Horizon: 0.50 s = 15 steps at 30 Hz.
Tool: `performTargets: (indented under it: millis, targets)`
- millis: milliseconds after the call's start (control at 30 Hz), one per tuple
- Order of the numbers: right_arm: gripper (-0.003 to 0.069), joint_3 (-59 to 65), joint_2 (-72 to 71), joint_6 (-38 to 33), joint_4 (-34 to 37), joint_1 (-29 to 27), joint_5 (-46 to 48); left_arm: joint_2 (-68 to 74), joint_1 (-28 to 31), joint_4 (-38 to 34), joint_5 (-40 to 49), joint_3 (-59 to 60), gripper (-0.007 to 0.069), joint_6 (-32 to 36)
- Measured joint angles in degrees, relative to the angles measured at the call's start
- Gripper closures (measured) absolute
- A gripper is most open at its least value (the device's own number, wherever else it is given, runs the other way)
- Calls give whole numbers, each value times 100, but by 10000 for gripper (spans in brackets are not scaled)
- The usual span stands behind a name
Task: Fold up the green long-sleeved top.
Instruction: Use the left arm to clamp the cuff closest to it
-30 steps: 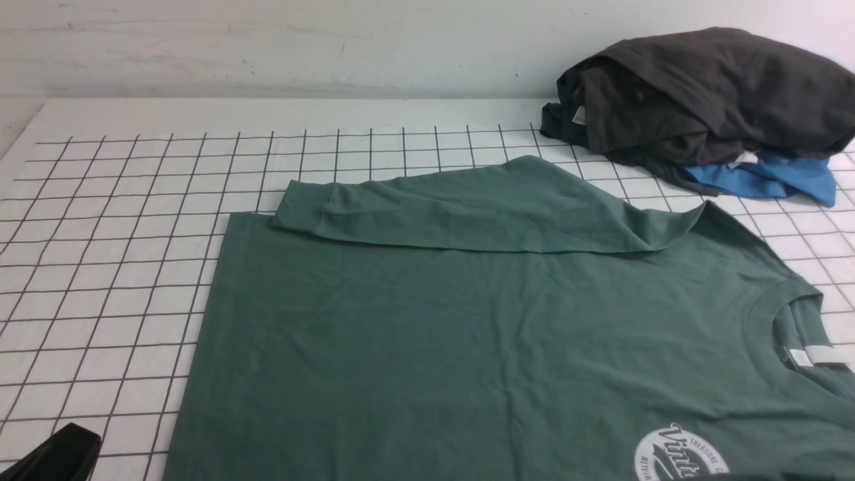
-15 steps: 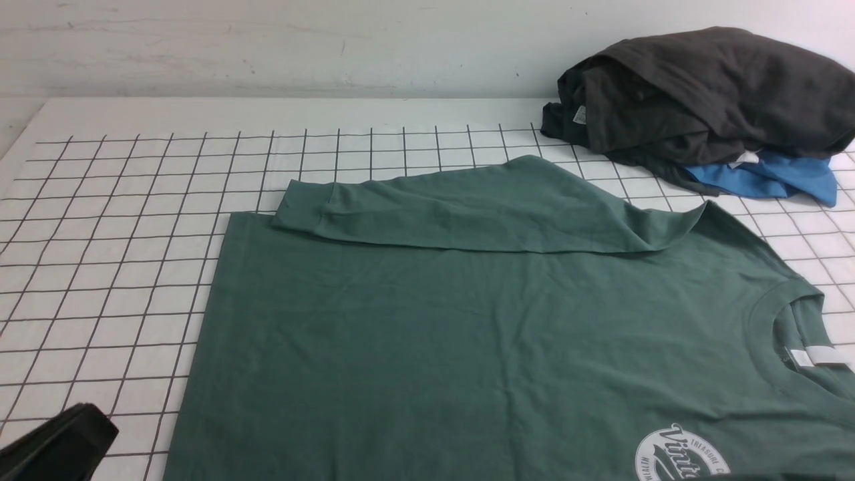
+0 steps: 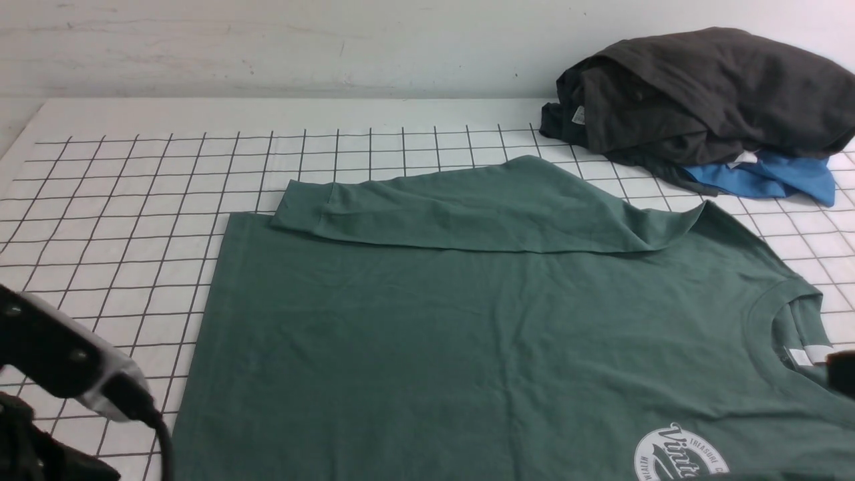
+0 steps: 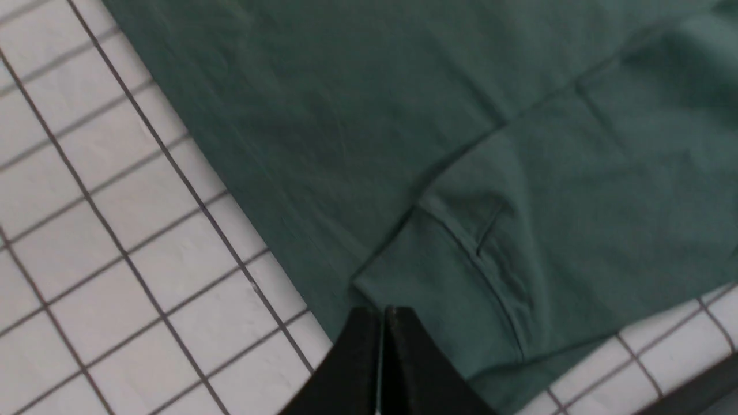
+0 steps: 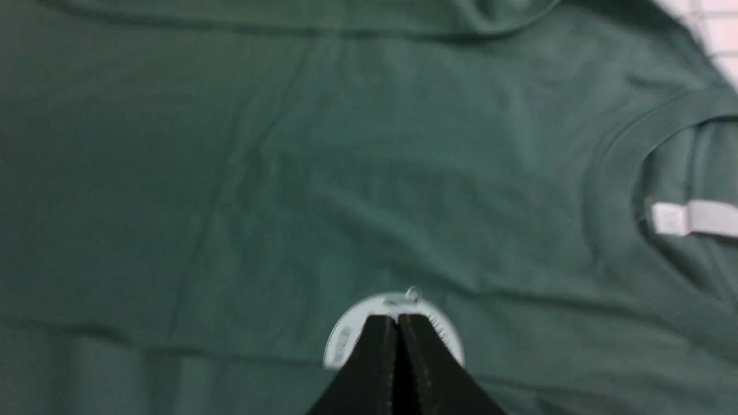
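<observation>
- You see the large dark forest-green cotton long-sleeved top (image 3: 467, 334) spread flat, chest up, on the white black-gridded table (image 3: 100, 234), filling the centre and lower right of the front view.
- One long sleeve (image 3: 467, 207) is already folded across the body's upper edge, with its cuff (image 3: 300, 207) left of centre.
- In the left wrist view, the same cuff (image 4: 461, 288) lies on the body near a corner, and both sleeves look folded in.
- The body itself is unfolded, and that step seems to be left.
- Your left gripper (image 4: 381, 323) is pressed together by that cuff, pinching nothing visible.
- Your right gripper (image 5: 396, 328) is pressed together and empty, over the round white chest logo (image 5: 351, 334).
</observation>
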Motion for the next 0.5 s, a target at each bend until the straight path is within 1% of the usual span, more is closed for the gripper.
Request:
performTargets:
  millis: [33, 100, 167, 233, 267, 300, 333, 400, 500]
  targets:
    - [673, -190, 335, -66, -22, 277, 424, 249, -288, 137, 13, 71, 625, -104]
    - [673, -267, 652, -175, -54, 601, 800, 566, -627, 347, -67, 257, 602, -314]
    - [673, -267, 870, -284, -115, 964, 1078, 905, -920, 517, -359, 525, 554, -690]
    - [673, -267, 1013, -325, -174, 1192, 1125, 1200, -1023, 544, -597, 742, 482, -873]
    - [673, -267, 1067, -340, -193, 1284, 1112, 1366, -1071, 535, -775, 845, 428, -949]
    - [673, -267, 1076, -346, -194, 1301, 1105, 1431, -1077, 523, -806, 863, 428, -956]
    - [673, -267, 1131, -352, -218, 1383, 1037, 1628, -1107, 462, -993, 974, 360, -974]
    - [673, -267, 1164, -364, -239, 1428, 827, 1981, -1109, 324, -1304, 1033, 258, -944]
    - [673, -267, 1194, -370, -239, 1434, 588, 2396, -1109, 191, -1633, 1039, 160, -821]
